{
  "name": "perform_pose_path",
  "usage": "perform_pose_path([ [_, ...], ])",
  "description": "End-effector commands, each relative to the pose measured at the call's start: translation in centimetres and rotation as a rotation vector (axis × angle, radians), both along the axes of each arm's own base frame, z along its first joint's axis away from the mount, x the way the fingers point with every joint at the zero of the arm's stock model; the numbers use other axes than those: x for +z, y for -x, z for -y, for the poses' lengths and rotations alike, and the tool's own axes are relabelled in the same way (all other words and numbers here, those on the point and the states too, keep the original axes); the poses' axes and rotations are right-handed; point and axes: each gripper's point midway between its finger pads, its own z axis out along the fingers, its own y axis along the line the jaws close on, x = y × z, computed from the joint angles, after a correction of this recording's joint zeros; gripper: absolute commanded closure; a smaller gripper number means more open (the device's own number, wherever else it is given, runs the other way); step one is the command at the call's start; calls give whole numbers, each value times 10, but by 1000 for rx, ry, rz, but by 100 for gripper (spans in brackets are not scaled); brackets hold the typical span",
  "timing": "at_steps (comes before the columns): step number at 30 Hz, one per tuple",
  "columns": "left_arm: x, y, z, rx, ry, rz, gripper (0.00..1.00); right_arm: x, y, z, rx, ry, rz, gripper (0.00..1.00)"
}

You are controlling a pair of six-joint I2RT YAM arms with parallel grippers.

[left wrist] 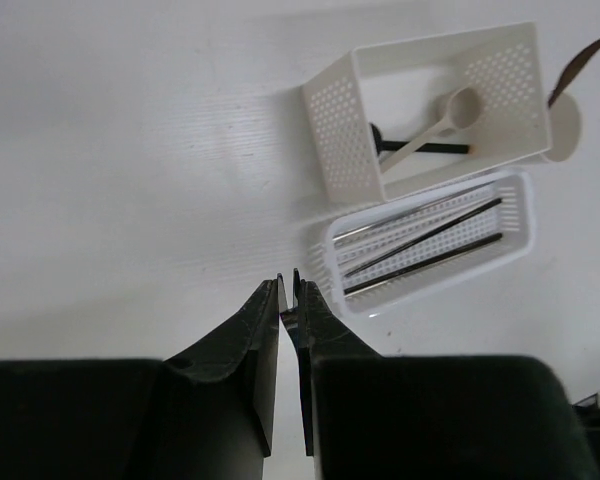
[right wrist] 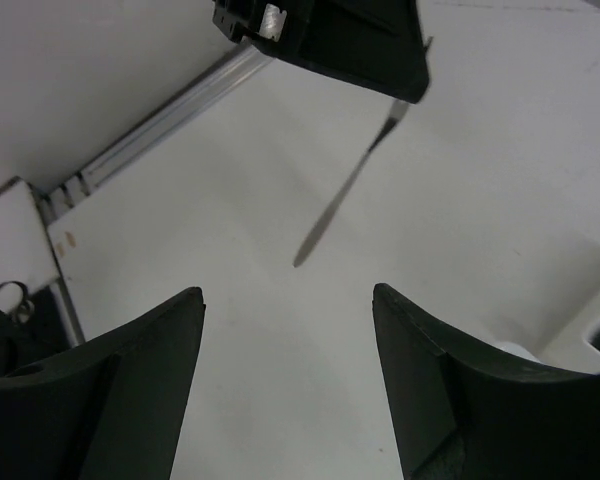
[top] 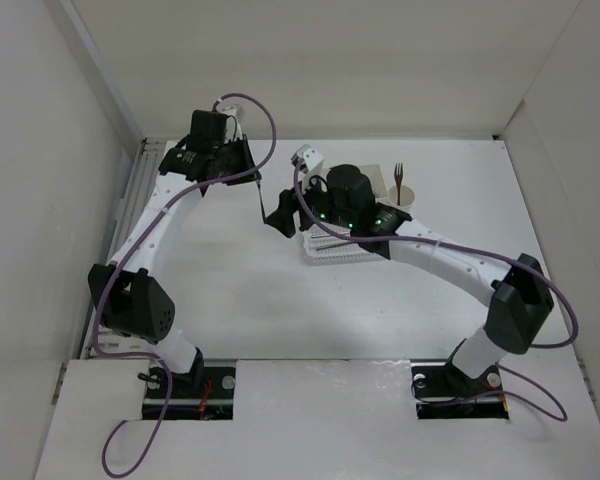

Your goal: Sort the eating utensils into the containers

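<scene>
On my left wrist feed the left gripper (left wrist: 288,285) has its fingers pinched together on a thin utensil (right wrist: 350,185); from the right wrist camera I see it hanging from those fingers as a slim, silvery-dark sliver slanting down toward the table (top: 230,290), but I can't tell whether it is a chopstick or a fork handle, nor whether its tip touches the surface. It sits to the left of the containers. The right gripper (right wrist: 288,292) has its fingers spread wide with nothing between them, and overhead that arm reaches across the basket (left wrist: 521,212). The basket holds several chopsticks (left wrist: 423,238) lying lengthwise. Just beside it stands the white box (left wrist: 342,125), with the cream spoon (left wrist: 430,125) inside, lying over a dark utensil (left wrist: 442,147) I can't identify. The small round cup (left wrist: 564,128) stands against the box's far end, a dark fork (left wrist: 578,68) sticking up out of it
</scene>
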Motion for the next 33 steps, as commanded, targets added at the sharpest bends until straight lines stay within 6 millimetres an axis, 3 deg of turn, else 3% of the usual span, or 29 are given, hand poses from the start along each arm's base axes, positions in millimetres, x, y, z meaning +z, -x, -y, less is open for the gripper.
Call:
perform_pose_path([
  [1,52,6,18,-32,86,101,100,38,-9,-24,54,-156,-32,26],
  [2,62,8,18,-33,92,123,100,42,-16,-22,50,-176,-55,26],
  [4,66,12,21,-37,101,129,100,29,-26,-26,40,-194,-128,28],
  [11,62,16,22,-34,117,109,100,12,-42,-41,43,-216,-179,33],
  [16,57,24,28,-47,136,77,100,18,-45,-45,52,-258,-148,55],
  [19,51,26,30,-47,145,59,100,19,-48,-47,53,-264,-142,60],
  [22,51,26,30,-47,145,59,100,19,-48,-47,53,-264,-142,71],
  [23,51,26,30,-47,145,59,100,21,-48,-47,55,-270,-135,80],
  [26,53,27,34,-69,164,62,100,19,-54,-43,36,-273,-129,96],
  [27,53,27,34,-69,164,62,92,20,-53,-40,26,-278,-122,100],
  [28,52,28,36,-82,173,58,74,26,-52,-37,15,-290,-106,100],
  [29,53,29,41,-99,181,64,41,32,-53,-34,4,-309,-83,100],
  [31,52,30,44,-110,189,61,8,24,-69,-11,-89,-302,-78,100],
  [32,51,32,42,-118,182,67,0,34,-72,2,-120,-316,-59,100],
  [33,53,30,42,-111,179,77,0,22,-87,27,-208,-300,-64,100],
])
